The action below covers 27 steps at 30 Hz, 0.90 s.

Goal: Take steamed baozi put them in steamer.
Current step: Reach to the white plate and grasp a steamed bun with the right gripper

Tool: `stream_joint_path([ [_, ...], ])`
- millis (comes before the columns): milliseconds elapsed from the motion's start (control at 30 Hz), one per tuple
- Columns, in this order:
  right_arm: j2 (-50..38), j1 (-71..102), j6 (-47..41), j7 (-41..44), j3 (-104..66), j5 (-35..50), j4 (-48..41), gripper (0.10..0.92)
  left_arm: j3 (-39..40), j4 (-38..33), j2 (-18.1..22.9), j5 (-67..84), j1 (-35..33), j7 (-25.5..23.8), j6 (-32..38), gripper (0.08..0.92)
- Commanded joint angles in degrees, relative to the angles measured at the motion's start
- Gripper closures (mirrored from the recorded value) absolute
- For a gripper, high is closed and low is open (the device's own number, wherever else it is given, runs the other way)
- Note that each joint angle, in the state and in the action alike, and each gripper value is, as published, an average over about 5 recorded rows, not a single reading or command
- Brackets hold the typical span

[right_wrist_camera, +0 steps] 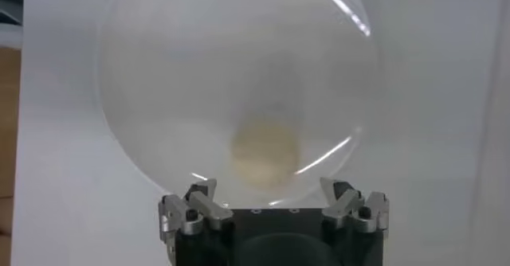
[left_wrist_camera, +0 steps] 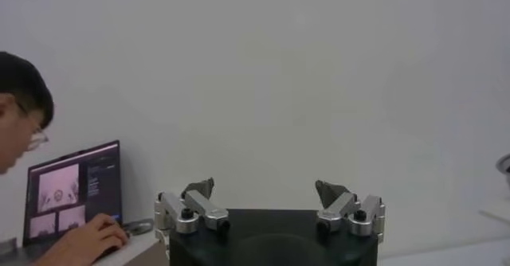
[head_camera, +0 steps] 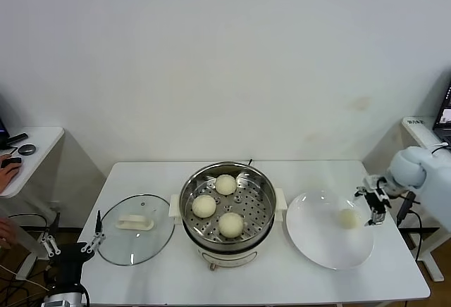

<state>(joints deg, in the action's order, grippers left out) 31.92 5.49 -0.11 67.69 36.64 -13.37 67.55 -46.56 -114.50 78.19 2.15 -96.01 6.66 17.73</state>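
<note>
The fingers of the right gripper [right_wrist_camera: 275,200] are spread wide and nothing is held between them. They are aimed at the last baozi [right_wrist_camera: 264,150], which lies on the white plate [right_wrist_camera: 143,68] just beyond the tips; no touch is seen yet. The wide opening is judged as preparation for a grasp, w/ one finger meant for each side of the bun.

In the head view the right gripper [head_camera: 373,205] is placed at the far right edge of the plate [head_camera: 317,247], beside the bun [head_camera: 348,217]. Three other baozi [head_camera: 204,206] are already laid on the perforated tray of the steamer [head_camera: 262,184], approx. in a triangle, so room is left for the fourth. The glass lid [head_camera: 134,221] is set aside on the table [head_camera: 296,170], left of the steamer, probably so the pot stays open for loading.

The left gripper [head_camera: 70,243] is held well up at the table's left corner. Its wide-open fingers are shown by the head view and the left wrist view [left_wrist_camera: 271,204], where a wall, a person & a laptop [left_wrist_camera: 76,188] are also seen. The gap between bun and fingers is shown clearly by the head view and the right wrist view.
</note>
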Motion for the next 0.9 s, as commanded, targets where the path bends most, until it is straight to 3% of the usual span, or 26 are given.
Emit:
stream_joint_path([
  [33,5.8,5.5,2.5,-2.6,-4.1,-4.7,-5.3,0.203,-0.2,0.2,0.0,0.1,0.0,0.0,0.1,0.177],
  [433,7.8,5.8,2.4,-3.4,-4.8,-9.4,-7.7,0.221,-0.3,0.7,0.1,0.1,0.3,0.0,0.1,0.177],
  [900,6.3,4.6,0.1,-2.4,-4.7,-6.9,-4.3,0.584,-0.4,0.0,0.3,0.1,0.0,0.1,0.2,0.177],
])
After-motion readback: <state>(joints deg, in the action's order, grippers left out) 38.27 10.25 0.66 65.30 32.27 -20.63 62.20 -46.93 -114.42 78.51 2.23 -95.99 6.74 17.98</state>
